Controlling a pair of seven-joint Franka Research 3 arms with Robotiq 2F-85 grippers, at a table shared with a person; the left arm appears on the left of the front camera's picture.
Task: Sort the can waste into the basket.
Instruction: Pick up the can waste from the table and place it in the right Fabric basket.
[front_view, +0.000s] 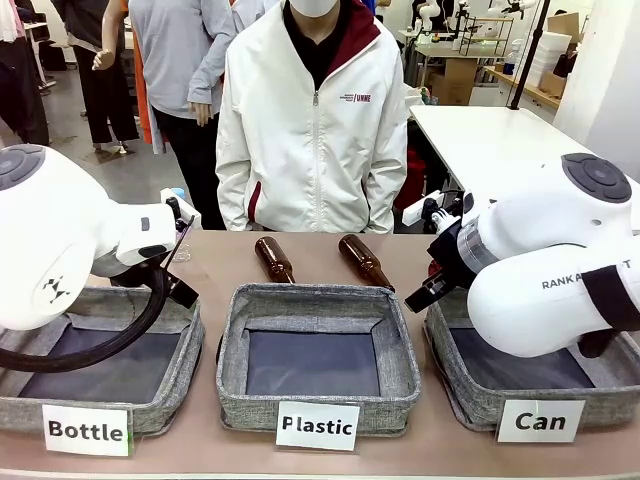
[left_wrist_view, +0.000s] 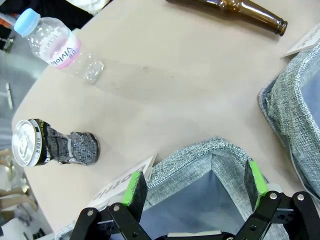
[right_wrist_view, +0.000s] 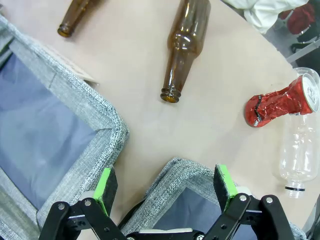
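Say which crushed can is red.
The red can lies beside the unlabelled bottle in the right wrist view; the silver can, near the pink-labelled bottle, is silver and dark.

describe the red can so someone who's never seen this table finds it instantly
Find the grey basket labelled Can at the robot's right end of the table. On the bare tabletop just outside it lies the red can, beside a clear uncapped plastic bottle. It is the one shiny red thing, crushed at the waist, unlike the smooth brown glass bottles.
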